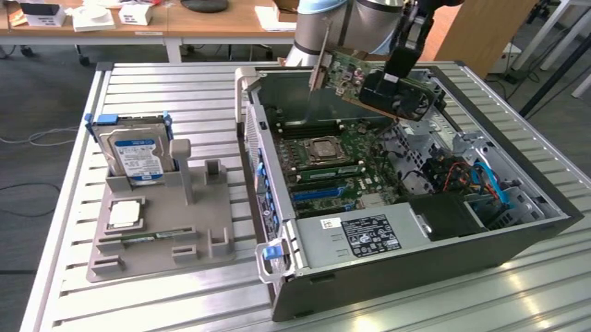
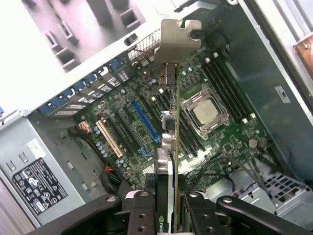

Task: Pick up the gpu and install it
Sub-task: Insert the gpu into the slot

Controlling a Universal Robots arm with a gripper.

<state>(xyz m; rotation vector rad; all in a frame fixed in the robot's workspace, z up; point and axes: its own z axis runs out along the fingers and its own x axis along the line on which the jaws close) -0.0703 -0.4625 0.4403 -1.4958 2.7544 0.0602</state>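
The gripper is closed on the gpu. In the wrist view its two fingers press the card's faces on either side, and we see the card edge-on with its metal bracket at the far end. The gpu hangs in the air, tilted, above the far end of the open computer case, clear of the motherboard and touching nothing but the gripper. Directly beneath it lie the processor socket and the rows of black slots next to it. Of the long expansion slots we count one blue and one cream, both off to the side of the card's line, toward the power supply. On the exterior view's right of the case interior, a bundle of red and blue cables and a metal cage crowd the wall (the nearest clutter to the hanging card). Well apart, on the slatted metal table at the exterior view's left, sits one grey holder carrying one upright hard drive, one square processor chip lying flat and one memory stick.
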